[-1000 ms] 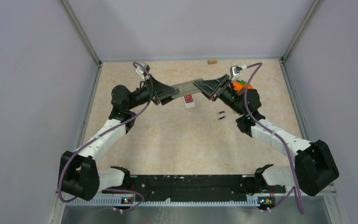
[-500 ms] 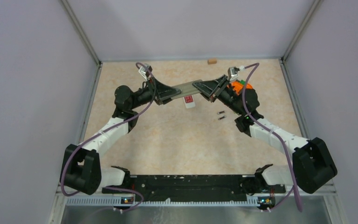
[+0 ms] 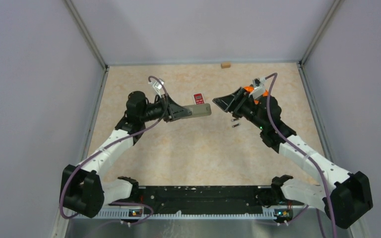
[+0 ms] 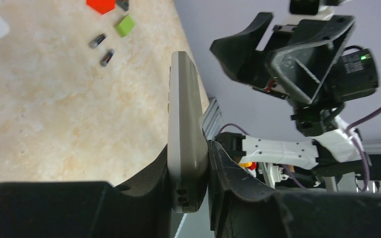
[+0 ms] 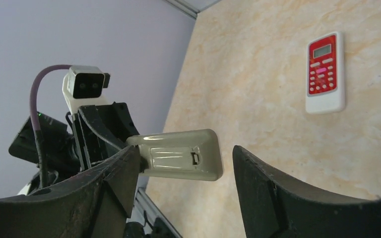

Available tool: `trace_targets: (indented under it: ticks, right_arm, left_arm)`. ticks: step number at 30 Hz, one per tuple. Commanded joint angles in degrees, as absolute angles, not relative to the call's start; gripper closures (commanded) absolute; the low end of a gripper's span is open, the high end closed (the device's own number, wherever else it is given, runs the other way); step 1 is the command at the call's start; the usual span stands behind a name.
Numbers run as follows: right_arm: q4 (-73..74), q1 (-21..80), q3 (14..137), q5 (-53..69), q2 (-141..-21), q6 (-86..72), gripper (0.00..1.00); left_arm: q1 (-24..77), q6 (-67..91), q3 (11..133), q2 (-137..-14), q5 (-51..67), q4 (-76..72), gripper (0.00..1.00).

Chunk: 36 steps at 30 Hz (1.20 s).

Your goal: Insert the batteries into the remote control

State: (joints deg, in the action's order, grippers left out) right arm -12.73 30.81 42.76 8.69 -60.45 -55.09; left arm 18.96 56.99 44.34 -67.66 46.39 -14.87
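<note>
My left gripper (image 3: 181, 112) is shut on one end of a grey remote control (image 3: 199, 110) and holds it above the table, pointing right. In the left wrist view the remote (image 4: 184, 114) stands edge-on between the fingers (image 4: 225, 171). My right gripper (image 3: 224, 103) is open and empty, just right of the remote's free end. In the right wrist view the remote (image 5: 178, 159) shows its back with the battery cover closed. Two small dark batteries (image 3: 235, 122) lie on the table under the right gripper; they also show in the left wrist view (image 4: 102, 48).
A red-and-white remote (image 3: 198, 97) lies flat just beyond the grey one, also in the right wrist view (image 5: 325, 72). Orange and green blocks (image 3: 250, 89) sit behind the right wrist. A small tan block (image 3: 224, 64) lies by the back wall.
My right gripper has let go of the grey remote, opened and drawn back to the right. My left gripper alone now holds the remote, nearer the table's middle.
</note>
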Motion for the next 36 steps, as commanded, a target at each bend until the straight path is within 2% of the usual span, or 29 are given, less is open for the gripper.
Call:
trace_targets:
  ticks: [1,5,9,21,26,36]
  right_arm:
    - [-6.54,30.28,43.12,13.58,-60.55,-45.52,0.37]
    - [-5.78,30.23,42.58,20.64,-65.27,-43.73,0.52]
    - [-9.06,30.7,40.09,24.68,-70.19,-44.8,0.61]
    - [-17.0,34.89,33.73,22.59,-79.71,-49.03,0.56]
    - [-23.63,35.58,31.0,20.64,-83.07,-51.75,0.67]
    - [-30.01,35.86,30.15,17.47,-86.82,-53.31,0.7]
  left_arm:
    - [19.76,46.41,42.31,-68.36,48.05,-7.64,1.0]
    - [21.02,43.98,40.59,-71.77,46.45,-5.8,1.0]
    - [23.28,42.18,40.64,-77.22,44.43,-4.6,1.0]
    - [24.51,37.92,40.6,-86.21,39.03,-0.67,1.0]
    - [24.52,36.9,41.45,-89.17,37.48,2.79,1.0]
    - [24.51,36.35,44.66,-90.69,35.68,9.85,1.0]
